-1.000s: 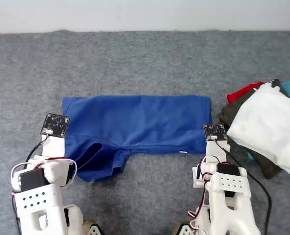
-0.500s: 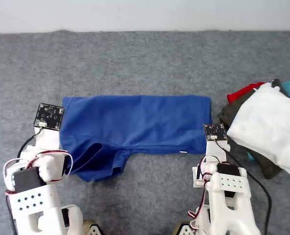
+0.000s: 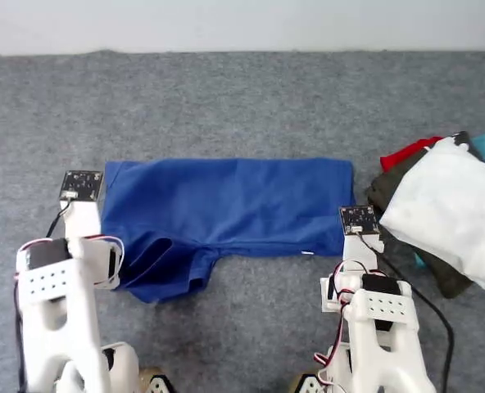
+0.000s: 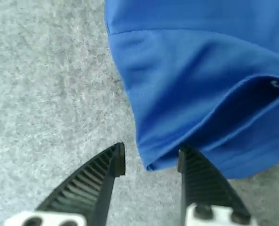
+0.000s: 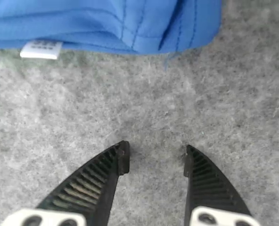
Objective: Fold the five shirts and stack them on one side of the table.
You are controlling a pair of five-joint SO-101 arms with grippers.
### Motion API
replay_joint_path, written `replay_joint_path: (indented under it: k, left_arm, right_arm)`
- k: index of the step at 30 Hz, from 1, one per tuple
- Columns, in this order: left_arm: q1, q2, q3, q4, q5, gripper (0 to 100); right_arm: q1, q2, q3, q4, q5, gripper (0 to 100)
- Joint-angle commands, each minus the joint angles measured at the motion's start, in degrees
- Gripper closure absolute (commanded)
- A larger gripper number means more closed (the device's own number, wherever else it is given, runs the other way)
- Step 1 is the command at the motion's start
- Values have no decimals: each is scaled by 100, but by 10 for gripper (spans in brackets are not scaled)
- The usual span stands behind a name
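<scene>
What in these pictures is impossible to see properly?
1. High view: the shirt pile runs off the right edge, and the white shirt covers those beneath, so their number is unclear.
2. Right wrist view: the white tag on the blue shirt is too blurred to read.

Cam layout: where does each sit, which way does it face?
High: fixed above, looking down at the table, blue shirt and pile; left arm, right arm show.
Left wrist: on left arm, facing down past open left gripper at the shirt's edge.
Right wrist: on right arm, facing down past open right gripper at the shirt's tag.
Shared: all see the shirt.
</scene>
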State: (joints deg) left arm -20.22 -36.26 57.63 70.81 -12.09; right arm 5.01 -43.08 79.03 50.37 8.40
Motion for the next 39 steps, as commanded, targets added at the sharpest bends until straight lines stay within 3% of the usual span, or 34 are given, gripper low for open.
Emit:
replay_joint_path:
  k: [1,11,20,24,30,39]
  left_arm:
    - [-18,413,-224,-193,62,810]
    - [-9,598,-119,-158,62,950]
    - [-9,563,40,-114,70,916]
    - [-9,563,-426,229,70,855]
    - [-9,580,-479,589,70,855]
    - [0,589,145,88,35,855]
  right_arm:
    - [-4,40,9,-215,-26,778]
    - [-4,40,9,-215,-26,778]
    - [-4,40,9,-215,-26,778]
    - [-4,40,9,-215,-26,778]
    - [-4,40,9,-215,-26,778]
    - [-4,40,9,-215,-26,778]
